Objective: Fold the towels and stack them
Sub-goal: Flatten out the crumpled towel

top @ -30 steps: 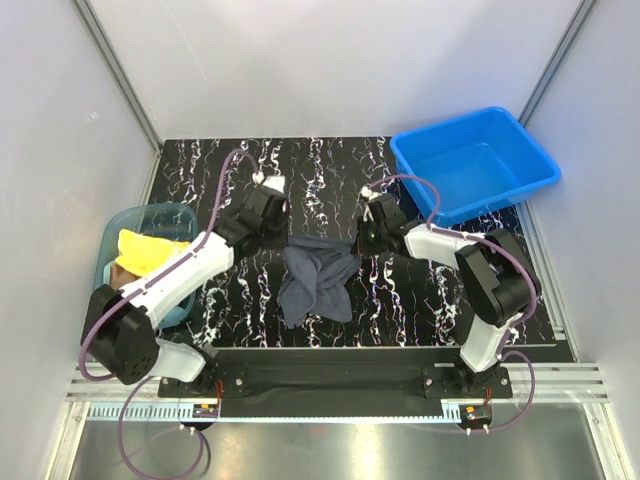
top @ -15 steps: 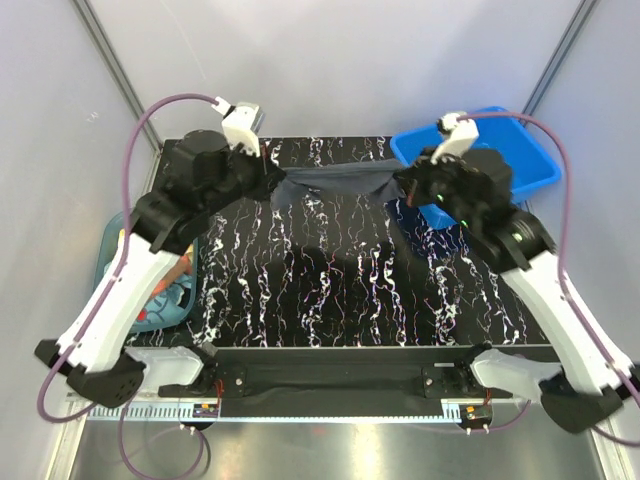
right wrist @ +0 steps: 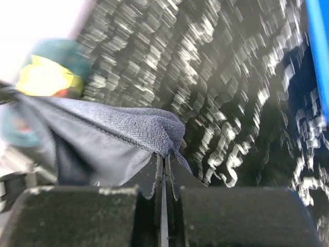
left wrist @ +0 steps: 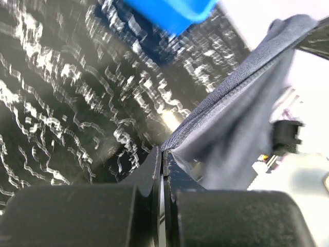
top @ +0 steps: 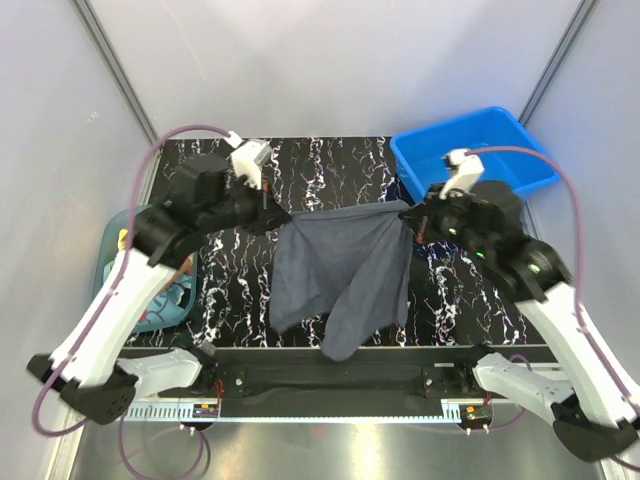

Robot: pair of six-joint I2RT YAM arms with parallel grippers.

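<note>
As both jaws pinch its corners, slate-blue towel (top: 345, 270) hangs between.

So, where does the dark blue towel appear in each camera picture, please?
Top external: the dark blue towel is spread across the centre.
Left wrist: the towel runs from the left pincer, bottom centre, up to the top right.
Right wrist: the towel fills the left middle, its corner in the right pincer.
Shared landmark: the blue bin, top right overhead, top centre in left wrist, right edge in right wrist.
</note>
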